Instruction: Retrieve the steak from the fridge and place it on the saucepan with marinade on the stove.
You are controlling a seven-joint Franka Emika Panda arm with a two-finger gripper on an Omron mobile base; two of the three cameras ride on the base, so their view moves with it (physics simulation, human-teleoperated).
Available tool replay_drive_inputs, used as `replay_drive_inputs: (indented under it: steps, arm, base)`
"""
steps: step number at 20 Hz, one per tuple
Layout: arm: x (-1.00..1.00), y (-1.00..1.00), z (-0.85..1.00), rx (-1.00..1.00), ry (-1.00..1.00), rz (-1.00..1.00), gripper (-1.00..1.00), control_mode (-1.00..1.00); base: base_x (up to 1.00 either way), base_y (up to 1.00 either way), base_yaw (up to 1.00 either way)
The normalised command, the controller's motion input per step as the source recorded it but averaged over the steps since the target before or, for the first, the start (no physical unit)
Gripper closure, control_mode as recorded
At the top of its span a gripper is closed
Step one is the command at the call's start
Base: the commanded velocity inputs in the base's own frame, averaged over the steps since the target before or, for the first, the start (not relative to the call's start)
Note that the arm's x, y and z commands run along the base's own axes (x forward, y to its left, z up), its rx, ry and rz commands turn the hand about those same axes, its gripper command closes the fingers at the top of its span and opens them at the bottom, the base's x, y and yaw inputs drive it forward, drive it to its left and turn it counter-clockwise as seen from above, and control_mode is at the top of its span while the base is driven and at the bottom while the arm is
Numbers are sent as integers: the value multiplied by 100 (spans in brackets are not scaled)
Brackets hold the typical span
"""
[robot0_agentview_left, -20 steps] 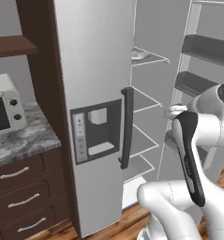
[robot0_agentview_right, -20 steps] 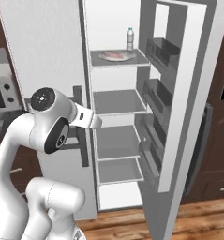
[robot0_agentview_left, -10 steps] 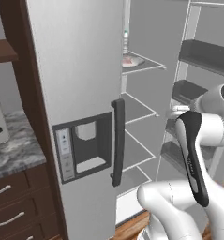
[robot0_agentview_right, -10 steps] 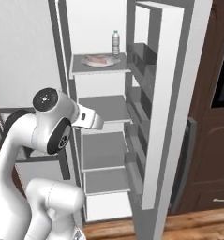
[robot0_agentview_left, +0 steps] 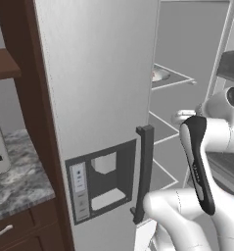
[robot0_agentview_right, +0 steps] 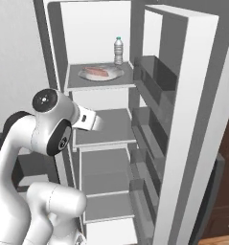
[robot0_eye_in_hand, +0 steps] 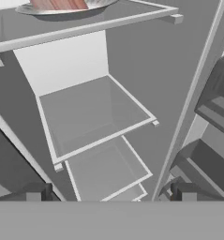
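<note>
Silver-grey fridge point(robot0_agentview_right: 192, 119) is taking up most of what we are seeing, right door swung wide, left door with the dispenser recess point(robot0_agentview_left: 101, 181) and dark bar handle point(robot0_agentview_left: 145, 171) shut. Inside we are looking at white shelves point(robot0_agentview_right: 104, 134) stacked down the compartment and dark door bins point(robot0_agentview_right: 154, 76) on the open door. White arm point(robot0_agentview_right: 51, 129) is sitting in front of the opening, at about the second shelf level, well below the top shelf. We are reading the gripper point(robot0_eye_in_hand: 108, 197) as wide open and empty, both dark tips apart at the bottom of the hand view, nothing between them. A clear bottle point(robot0_agentview_right: 118, 50) is standing at the back of the top shelf. The steak point(robot0_agentview_right: 97, 72) is lying flat on a pale plate point(robot0_agentview_right: 117, 72) on that top shelf, just in front of the bottle, and we are catching its red edge at the top of the hand view. We are judging it soft, floppy, light and probably slick, so we are suggesting a pinch across the narrow width near the middle, coming from the open front edge, careful not to drag the plate or knock the bottle.
</note>
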Motion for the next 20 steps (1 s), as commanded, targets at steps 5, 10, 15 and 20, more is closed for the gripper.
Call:
replay_drive_inputs:
  steps: [5, 10, 15, 20]
  arm:
    - [0, 0, 0, 0, 0, 0, -100, 100]
    - [0, 0, 0, 0, 0, 0, -100, 100]
    - [0, 0, 0, 0, 0, 0, -100, 100]
    - [0, 0, 0, 0, 0, 0, -100, 100]
  base:
    - [71, -17, -4]
    - [85, -27, -5]
    - [100, -23, 0]
    - [100, -27, 8]
